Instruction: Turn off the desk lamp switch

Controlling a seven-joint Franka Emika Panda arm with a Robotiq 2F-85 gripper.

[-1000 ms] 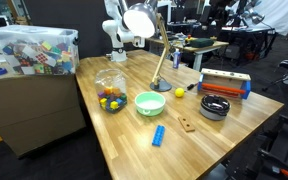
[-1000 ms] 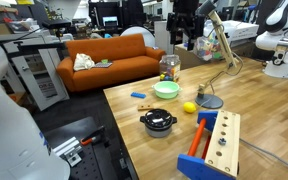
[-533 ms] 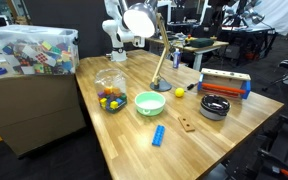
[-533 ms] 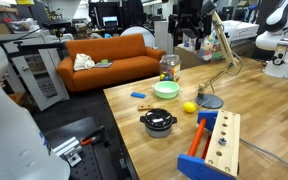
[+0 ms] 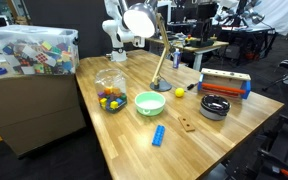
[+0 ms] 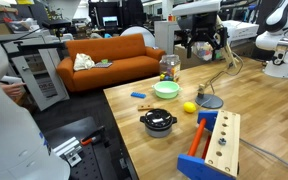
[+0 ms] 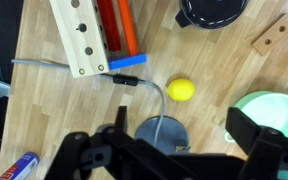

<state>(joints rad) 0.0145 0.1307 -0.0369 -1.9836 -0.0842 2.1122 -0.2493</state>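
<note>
The desk lamp has a silver dome head (image 5: 139, 20), a slanted wooden arm (image 5: 158, 58) and a round grey base (image 5: 159, 87). The base also shows in an exterior view (image 6: 210, 101) and in the wrist view (image 7: 162, 132). A grey cable runs from the base to a small black inline switch (image 7: 127, 80) on the table. My gripper (image 6: 200, 50) hangs above the lamp base, near the lamp's top. In the wrist view its dark fingers (image 7: 184, 138) stand wide apart, open and empty, with the base between them far below.
On the wooden table (image 5: 124, 140) are a green bowl (image 5: 150, 103), a yellow lemon (image 5: 179, 91), a black pot (image 5: 215, 107), a wooden toolbox (image 5: 225, 83), a blue toy brick (image 5: 158, 135), a wood block (image 5: 187, 125) and a clear jar (image 5: 110, 92). A toy bin (image 5: 34, 50) stands beside the table.
My gripper has shifted to the right and a little lower in an exterior view, turning over the lamp base. The lamp and the table objects have not moved.
</note>
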